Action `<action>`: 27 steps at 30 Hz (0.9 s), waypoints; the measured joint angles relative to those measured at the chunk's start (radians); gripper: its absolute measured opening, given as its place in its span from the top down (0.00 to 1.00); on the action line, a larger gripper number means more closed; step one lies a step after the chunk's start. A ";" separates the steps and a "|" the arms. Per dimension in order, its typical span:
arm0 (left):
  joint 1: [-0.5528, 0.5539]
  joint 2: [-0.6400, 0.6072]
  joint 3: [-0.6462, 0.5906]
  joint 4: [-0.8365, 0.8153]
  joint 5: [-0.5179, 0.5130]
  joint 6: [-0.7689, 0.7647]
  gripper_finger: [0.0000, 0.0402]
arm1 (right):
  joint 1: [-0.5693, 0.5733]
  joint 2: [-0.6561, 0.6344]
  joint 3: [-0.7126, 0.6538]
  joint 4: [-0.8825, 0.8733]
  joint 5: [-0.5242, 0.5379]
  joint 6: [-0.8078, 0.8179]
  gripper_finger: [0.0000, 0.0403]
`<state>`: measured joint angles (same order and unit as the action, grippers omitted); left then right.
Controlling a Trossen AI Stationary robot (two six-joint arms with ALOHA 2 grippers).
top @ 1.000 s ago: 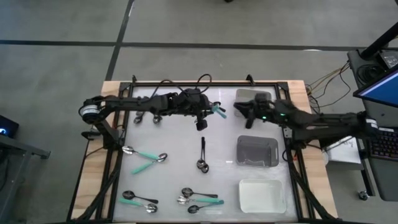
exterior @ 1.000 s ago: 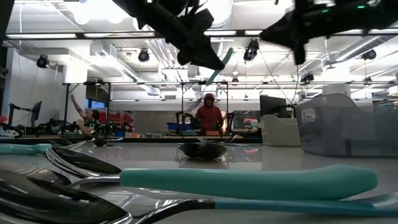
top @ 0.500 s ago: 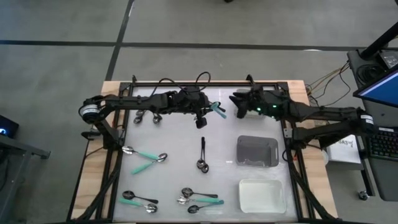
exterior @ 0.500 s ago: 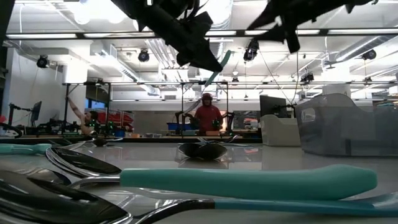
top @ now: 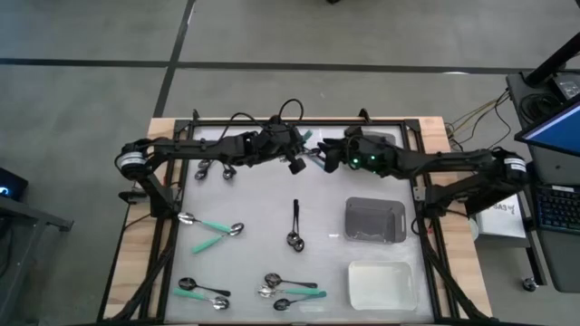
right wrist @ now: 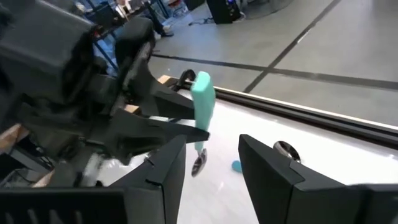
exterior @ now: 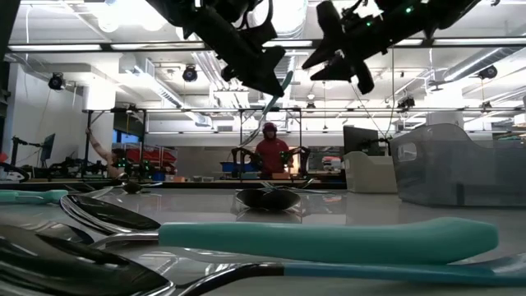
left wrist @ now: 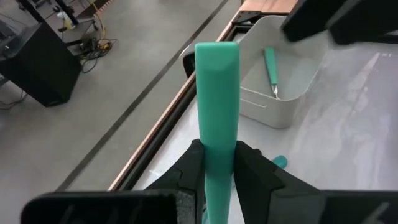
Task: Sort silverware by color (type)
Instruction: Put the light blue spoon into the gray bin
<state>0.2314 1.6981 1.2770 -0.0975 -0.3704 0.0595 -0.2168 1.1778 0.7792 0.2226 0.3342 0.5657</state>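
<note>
1. The left gripper (left wrist: 216, 163) is clamped on a teal-handled spoon (left wrist: 217, 93), held above the table – its handle sticks out ahead of the fingers.
2. The right gripper (right wrist: 211, 155) – fingers spread, nothing between them – faces that handle, just short of it.
3. Other spoons (top: 210, 229) lie on the table well below both grippers.

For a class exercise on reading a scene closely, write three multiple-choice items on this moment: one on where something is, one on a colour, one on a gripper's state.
1. Where is the grey tray?
A. right side of the table
B. left side
C. on the floor

2. What colour is the handle in the left gripper?
A. red
B. teal
C. yellow

3. How is the right gripper?
A. shut on a tray
B. shut on a black spoon
C. open, empty

Answers:
1 A: the high view shows it under the right arm.
2 B: the left wrist view shows teal between the fingers.
3 C: its fingers stand apart with nothing between them.
</note>
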 joint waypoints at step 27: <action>0.001 0.013 -0.002 -0.016 0.011 -0.026 0.88 | 0.001 0.229 0.230 -0.067 0.052 -0.184 0.67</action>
<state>0.2325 1.7115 1.2747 -0.1139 -0.3592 0.0338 -0.2161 1.4070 1.0089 0.1560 0.3859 0.3816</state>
